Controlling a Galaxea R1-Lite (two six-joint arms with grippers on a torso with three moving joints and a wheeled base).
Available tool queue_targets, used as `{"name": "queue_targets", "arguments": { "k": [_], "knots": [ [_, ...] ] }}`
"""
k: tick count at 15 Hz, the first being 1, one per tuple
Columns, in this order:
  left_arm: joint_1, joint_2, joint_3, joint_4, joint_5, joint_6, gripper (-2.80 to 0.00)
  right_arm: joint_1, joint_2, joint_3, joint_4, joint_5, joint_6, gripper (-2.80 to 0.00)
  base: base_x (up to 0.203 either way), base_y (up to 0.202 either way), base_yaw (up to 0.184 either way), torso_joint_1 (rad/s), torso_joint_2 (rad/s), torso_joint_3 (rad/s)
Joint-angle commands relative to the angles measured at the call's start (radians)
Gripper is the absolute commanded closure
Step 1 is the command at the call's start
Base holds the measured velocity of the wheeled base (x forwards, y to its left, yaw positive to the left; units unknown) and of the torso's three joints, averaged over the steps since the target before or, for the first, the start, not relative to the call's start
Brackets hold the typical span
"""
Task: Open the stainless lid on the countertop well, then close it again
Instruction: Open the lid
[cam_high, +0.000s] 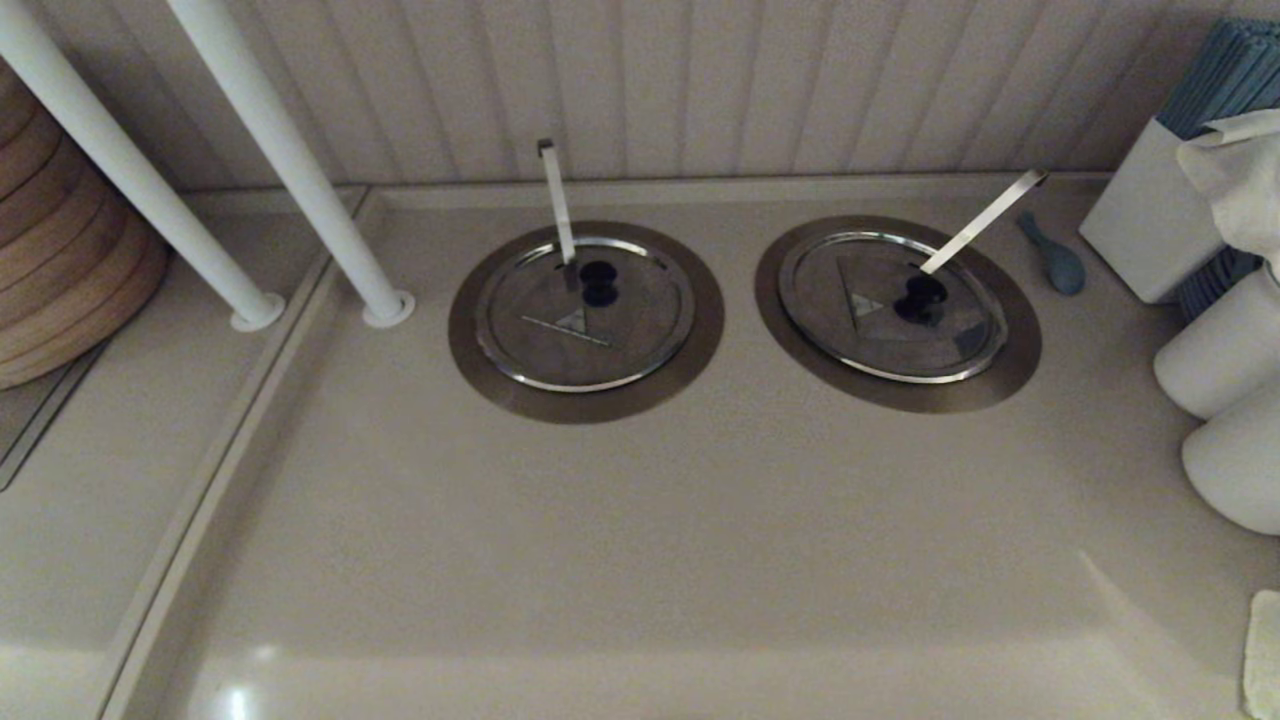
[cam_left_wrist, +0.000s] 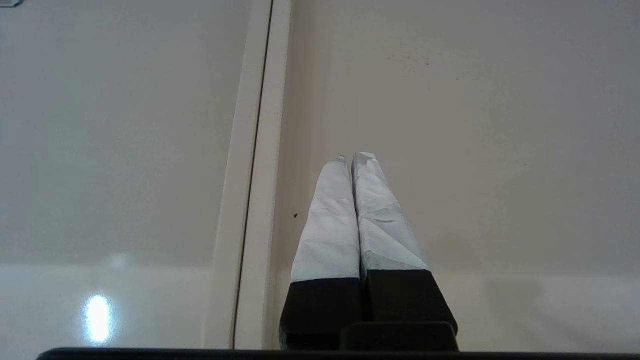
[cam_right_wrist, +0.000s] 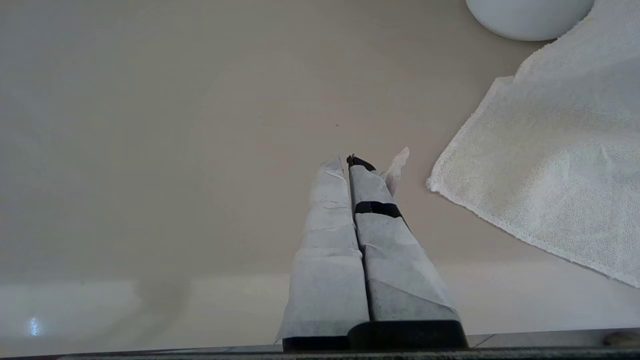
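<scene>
The stainless lid (cam_high: 890, 305) lies flat and closed on the countertop well, whose wide dull collar (cam_high: 1018, 350) rings it at the right of the head view. Its black knob (cam_high: 921, 298) sits at the centre, and a diagonal flat strip (cam_high: 985, 220) rises from it toward the back right. Neither arm shows in the head view. My left gripper (cam_left_wrist: 353, 157) is shut with nothing in it, over bare counter beside a raised seam (cam_left_wrist: 255, 165). My right gripper (cam_right_wrist: 346, 161) is also shut and empty, hovering over bare counter beside a white towel (cam_right_wrist: 550, 165).
A twin lid (cam_high: 585, 313) with a near-vertical strip (cam_high: 557, 200) sits to the left. Two white poles (cam_high: 290, 160) stand at the back left by stacked wooden rounds (cam_high: 60, 250). A blue spoon (cam_high: 1055, 258), a white box (cam_high: 1145, 215) and paper rolls (cam_high: 1225, 345) crowd the right edge.
</scene>
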Motion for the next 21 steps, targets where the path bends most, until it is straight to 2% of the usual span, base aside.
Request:
{"name": "queue_targets", "arguments": {
  "k": [1, 4, 6, 8, 11, 18, 21],
  "knots": [
    [0.0, 0.001, 0.0, 0.0, 0.0, 0.0, 0.0, 0.0, 0.001, 0.002, 0.001, 0.003, -0.013, 0.0, 0.0, 0.0, 0.0, 0.0, 0.0, 0.0],
    [0.0, 0.0, 0.0, 0.0, 0.0, -0.001, 0.0, 0.0, 0.001, -0.01, 0.0, 0.0, -0.022, 0.0, 0.0, 0.0, 0.0, 0.0, 0.0, 0.0],
    [0.0, 0.0, 0.0, 0.0, 0.0, -0.001, 0.0, 0.0, 0.012, -0.128, 0.01, -0.003, -0.018, 0.0, 0.0, 0.0, 0.0, 0.0, 0.0, 0.0],
    [0.0, 0.0, 0.0, 0.0, 0.0, 0.0, 0.0, 0.0, 0.117, -0.285, 0.044, -0.004, -0.017, 0.0, 0.0, 0.0, 0.0, 0.0, 0.0, 0.0],
    [0.0, 0.0, 0.0, 0.0, 0.0, -0.001, 0.0, -0.002, 0.411, -0.487, 0.072, -0.008, -0.001, 0.0, 0.0, 0.0, 0.0, 0.0, 0.0, 0.0],
    [0.0, 0.0, 0.0, 0.0, 0.0, -0.001, 0.0, -0.008, 1.223, -0.826, 0.144, -0.015, 0.05, 0.0, 0.0, 0.0, 0.0, 0.0, 0.0, 0.0],
    [0.0, 0.0, 0.0, 0.0, 0.0, 0.0, 0.0, 0.003, 1.463, -1.096, 0.157, -0.016, 0.064, 0.0, 0.0, 0.0, 0.0, 0.0, 0.0, 0.0]
  ]
}}
